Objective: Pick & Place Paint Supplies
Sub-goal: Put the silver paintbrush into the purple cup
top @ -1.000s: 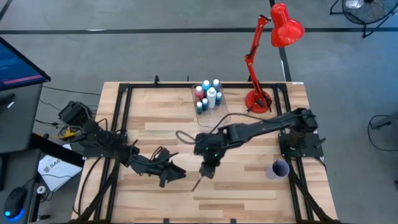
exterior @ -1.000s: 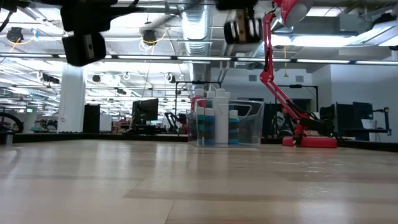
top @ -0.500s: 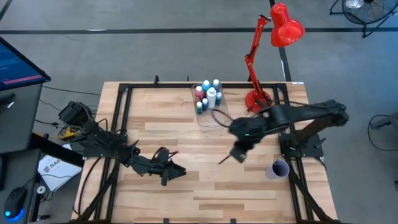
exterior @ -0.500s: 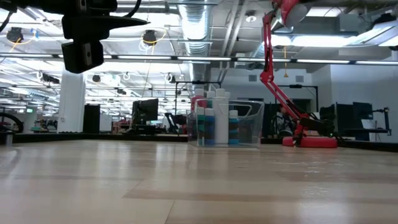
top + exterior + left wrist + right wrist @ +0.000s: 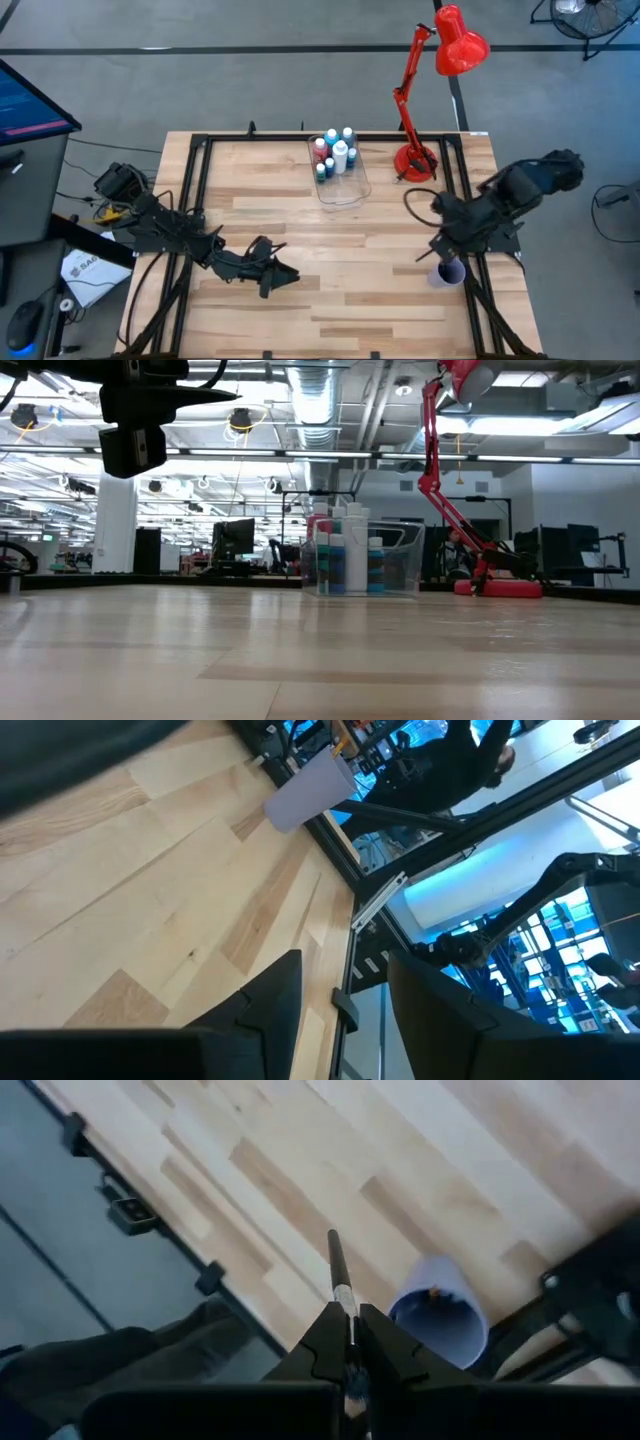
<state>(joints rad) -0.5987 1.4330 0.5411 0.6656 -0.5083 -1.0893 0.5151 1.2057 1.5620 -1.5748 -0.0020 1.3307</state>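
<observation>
Paintbrush (image 5: 340,1278): thin, dark, clamped between the right gripper (image 5: 348,1342) fingers, over the purple cup (image 5: 447,272) near the table's (image 5: 380,300) right edge. Left gripper (image 5: 281,278): fingers parted, empty, above the front left. Clear box (image 5: 343,181) of paint bottles (image 5: 334,152) and a red desk lamp (image 5: 432,90): back edge. Open-plan workshop behind.

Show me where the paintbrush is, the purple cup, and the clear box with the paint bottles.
paintbrush (image 5: 339,1272): right wrist view, on its shaft beyond the fingers.
purple cup (image 5: 440,1316): right wrist view, on its rim.
clear box (image 5: 352,191): high view, on its bare near end.
</observation>
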